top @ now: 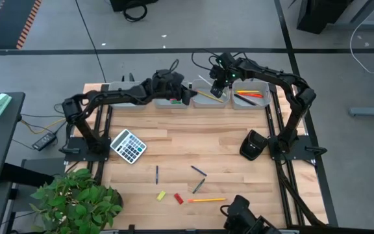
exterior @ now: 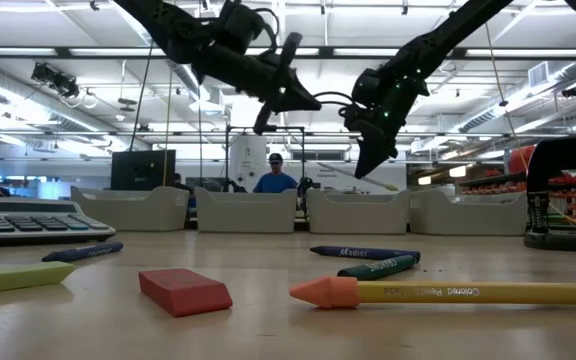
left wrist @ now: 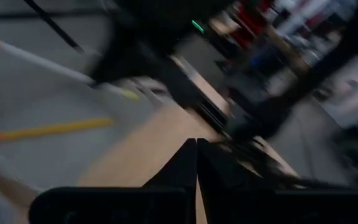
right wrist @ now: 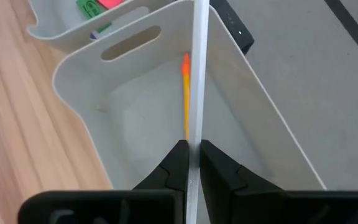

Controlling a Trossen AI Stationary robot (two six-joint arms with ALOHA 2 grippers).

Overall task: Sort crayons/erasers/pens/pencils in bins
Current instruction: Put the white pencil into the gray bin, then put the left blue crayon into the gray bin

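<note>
Four light-grey bins stand in a row at the table's far edge. My right gripper (top: 217, 90) hangs over the third bin (right wrist: 135, 118), shut on a long pale pencil (right wrist: 199, 74). An orange-yellow pencil (right wrist: 186, 93) lies inside that bin. The second bin (top: 174, 103) holds green and pink erasers (right wrist: 92, 7). My left gripper (top: 190, 97) hovers above the gap between the second and third bins, shut with nothing between its fingers (left wrist: 196, 163). A red eraser (exterior: 184, 290), a yellow eraser (top: 162, 195), crayons (exterior: 363, 253) and a yellow pencil (exterior: 448, 292) lie on the near part of the table. My right gripper pinches the pale pencil's shaft (right wrist: 194, 146) between its two fingers. The fingers slant down from above, and the pencil lies across them, sticking out on both sides. It is lifted clear, above the third bin's hollow.
A grey calculator (top: 128, 145) lies at the table's left. A black clamp (top: 252, 144) stands at the right. The fourth bin (top: 250, 97) holds orange and red sticks. A potted plant (top: 76, 198) sits at the near left corner. A person (exterior: 275, 175) stands beyond the bins.
</note>
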